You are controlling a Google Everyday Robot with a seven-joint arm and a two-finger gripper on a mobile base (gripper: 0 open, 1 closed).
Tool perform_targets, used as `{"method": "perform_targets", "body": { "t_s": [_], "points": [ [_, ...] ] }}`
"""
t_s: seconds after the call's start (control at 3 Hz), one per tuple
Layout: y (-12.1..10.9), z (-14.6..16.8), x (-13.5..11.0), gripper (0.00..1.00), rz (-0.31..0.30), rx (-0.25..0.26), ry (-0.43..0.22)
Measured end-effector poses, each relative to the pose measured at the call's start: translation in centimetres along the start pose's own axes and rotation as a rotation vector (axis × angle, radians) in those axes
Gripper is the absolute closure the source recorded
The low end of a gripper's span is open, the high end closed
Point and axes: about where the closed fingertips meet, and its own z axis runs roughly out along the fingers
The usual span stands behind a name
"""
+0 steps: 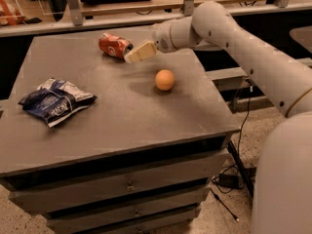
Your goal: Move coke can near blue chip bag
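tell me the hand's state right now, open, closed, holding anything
Hand: open or closed cannot be told; it is close beside the coke can, at the can's right end in the camera view.

White arm [243, 48] outstretched, tool [140, 52] tilted down, mid-air.
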Motion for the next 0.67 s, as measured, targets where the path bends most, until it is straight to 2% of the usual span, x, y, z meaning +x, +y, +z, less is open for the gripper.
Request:
{"method": "perform_targets", "body": {
  "t_s": [0.33, 0.67],
  "points": [
    [0.9, 2.2, 0.2, 0.00, 0.013, 0.006, 0.024],
    [1.5, 4.7, 0.3, 0.00, 0.039, 0.008, 0.019]
  ]
}}
